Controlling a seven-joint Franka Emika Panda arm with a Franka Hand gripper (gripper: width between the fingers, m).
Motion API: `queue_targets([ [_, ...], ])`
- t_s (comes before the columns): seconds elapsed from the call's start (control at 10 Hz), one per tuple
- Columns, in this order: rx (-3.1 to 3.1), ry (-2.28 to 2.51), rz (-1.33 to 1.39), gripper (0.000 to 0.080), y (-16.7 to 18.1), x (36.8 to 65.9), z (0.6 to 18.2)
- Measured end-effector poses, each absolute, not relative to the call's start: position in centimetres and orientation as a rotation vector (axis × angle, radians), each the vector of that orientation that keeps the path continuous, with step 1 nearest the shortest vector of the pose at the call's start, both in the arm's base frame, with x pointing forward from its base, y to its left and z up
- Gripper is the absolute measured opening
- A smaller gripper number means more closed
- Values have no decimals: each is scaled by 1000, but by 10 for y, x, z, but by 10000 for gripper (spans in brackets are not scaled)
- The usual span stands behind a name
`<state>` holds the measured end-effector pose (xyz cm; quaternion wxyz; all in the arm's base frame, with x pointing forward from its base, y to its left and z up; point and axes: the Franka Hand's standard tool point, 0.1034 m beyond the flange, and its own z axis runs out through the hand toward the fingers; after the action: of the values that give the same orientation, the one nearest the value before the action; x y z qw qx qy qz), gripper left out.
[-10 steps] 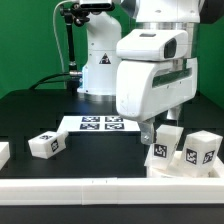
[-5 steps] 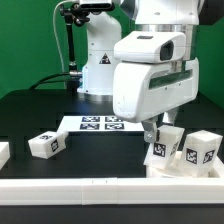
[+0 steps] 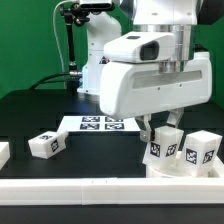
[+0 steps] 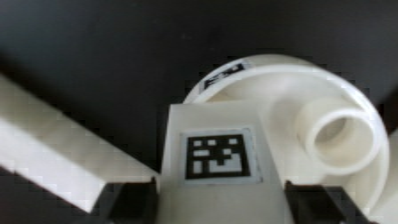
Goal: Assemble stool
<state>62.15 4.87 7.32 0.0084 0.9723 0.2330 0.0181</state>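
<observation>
Two legs stood upright at the seat (image 3: 190, 171), near the exterior view's right. The claw (image 3: 161, 129) was closed on the leg (image 3: 163, 149) further from that edge, and in the wrist view a finger lay against each of its sides. The second leg (image 3: 200, 150) stood just beside it, untouched. A third leg (image 3: 45, 144) lay on the table well apart, toward the exterior view's left, near the marker board (image 3: 100, 123).

The step in hand looked like fitting the gripped leg to the seat. The next move probably called for keeping it upright and turning it further home in the socket where it already stood.

No brand or words could be read. The only markings were black-and-white square tags on the legs, seat and marker board.
</observation>
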Motion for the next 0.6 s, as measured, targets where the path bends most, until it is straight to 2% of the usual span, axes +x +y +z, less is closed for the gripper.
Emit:
queue_targets([
  [0.6, 3138, 122, 92, 340, 48, 625, 73],
])
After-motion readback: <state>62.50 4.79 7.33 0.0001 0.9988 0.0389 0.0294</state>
